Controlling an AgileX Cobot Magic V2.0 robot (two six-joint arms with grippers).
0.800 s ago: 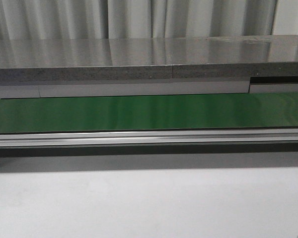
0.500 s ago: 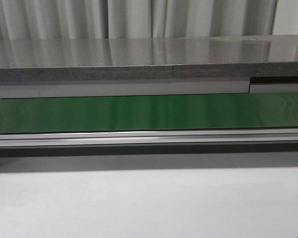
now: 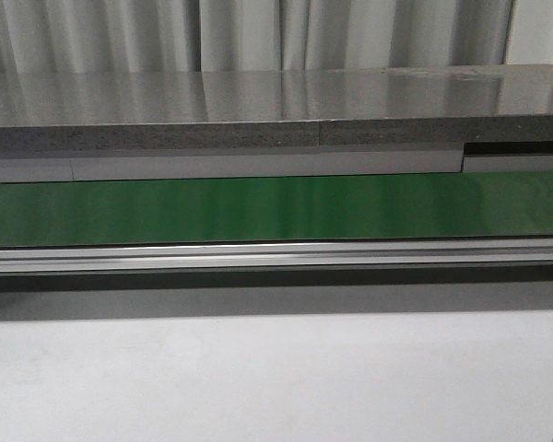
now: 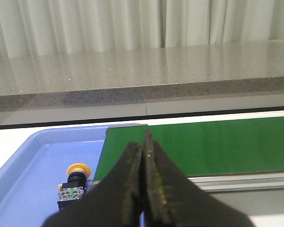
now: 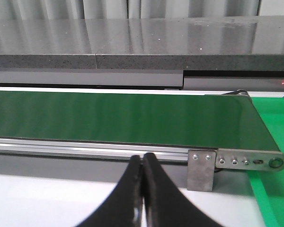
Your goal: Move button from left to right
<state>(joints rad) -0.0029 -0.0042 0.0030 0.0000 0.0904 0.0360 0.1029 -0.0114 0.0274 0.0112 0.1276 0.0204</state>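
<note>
Button (image 4: 74, 182): stood in the blue tray (image 4: 23, 179), left of the green conveyor belt (image 3: 276, 210).
Left gripper (image 4: 143, 156): closed, empty.
Right gripper (image 5: 142, 165): closed, empty.

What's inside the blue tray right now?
One button, yellow cap up, sits in the blue tray. The shut left gripper covers the tray's near right part, so anything there is hidden.

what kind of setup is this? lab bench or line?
Likely a mock production-line cell: a green conveyor belt on an aluminium frame, a blue parts tray holding the button, and curtains behind.
</note>
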